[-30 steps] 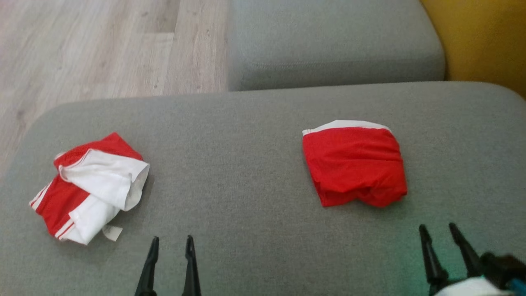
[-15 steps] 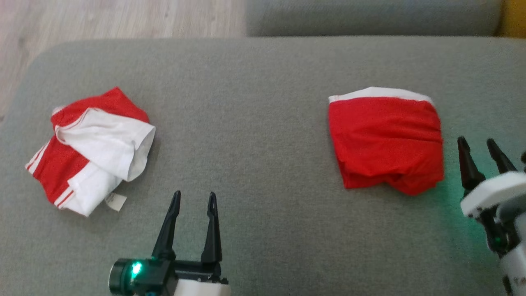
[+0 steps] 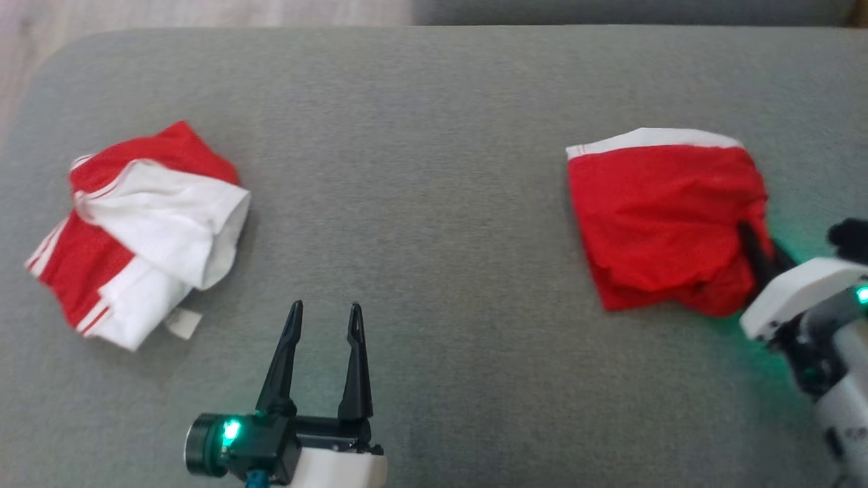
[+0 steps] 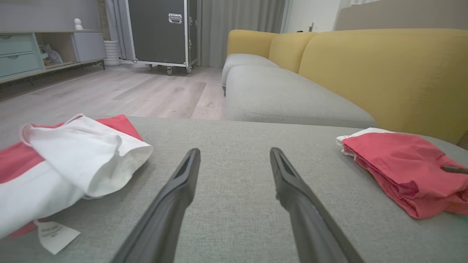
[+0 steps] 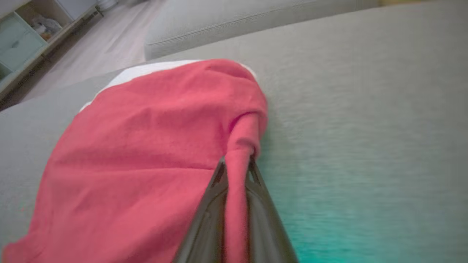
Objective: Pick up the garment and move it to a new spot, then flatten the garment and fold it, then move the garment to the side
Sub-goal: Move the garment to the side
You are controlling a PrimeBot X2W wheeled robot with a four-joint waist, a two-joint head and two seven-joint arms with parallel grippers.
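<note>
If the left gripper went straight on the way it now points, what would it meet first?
Neither garment. The left gripper, open, points between the red-and-white garment and the red garment, at bare grey cushion. That fabric is probably what it meets first, though its tilt is hard to judge.

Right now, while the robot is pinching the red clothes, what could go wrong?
1. The right jaws pinch just a thin bunched fold at the edge of the red garment, so it might slip out when lifted.
2. Held by one edge, the folded bundle could hang open and lose its fold.
3. If dragged rather than lifted, it may rumple against the grey cushion.
</note>
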